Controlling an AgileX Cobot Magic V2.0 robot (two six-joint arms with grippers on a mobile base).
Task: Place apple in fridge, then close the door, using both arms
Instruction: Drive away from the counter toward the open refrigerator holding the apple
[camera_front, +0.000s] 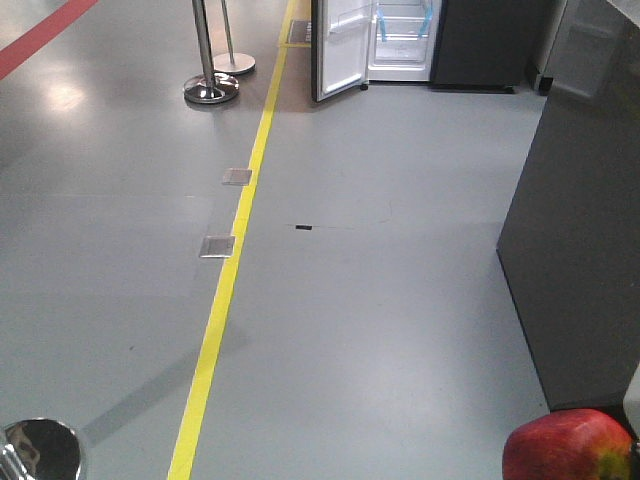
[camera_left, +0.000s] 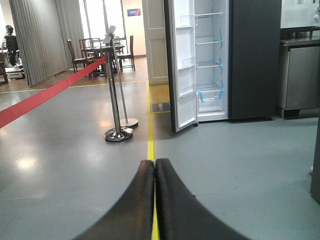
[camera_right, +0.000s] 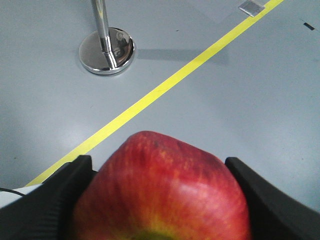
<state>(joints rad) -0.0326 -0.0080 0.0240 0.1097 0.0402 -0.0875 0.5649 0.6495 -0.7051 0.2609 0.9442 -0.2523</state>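
The apple (camera_right: 160, 195) sits clamped in the right gripper (camera_right: 159, 169), near, while the left gripper (camera_left: 155, 167) is pressed together and empty; the fridge (camera_front: 400, 45) stands far off, door (camera_front: 338, 50) open, so hold firm and approach right of the yellow line (camera_front: 238, 265).

Red-yellow apple (camera_right: 160, 192) between right fingers (camera_right: 47, 200); distant fridge (camera_left: 250, 60), door (camera_left: 183, 75) open.
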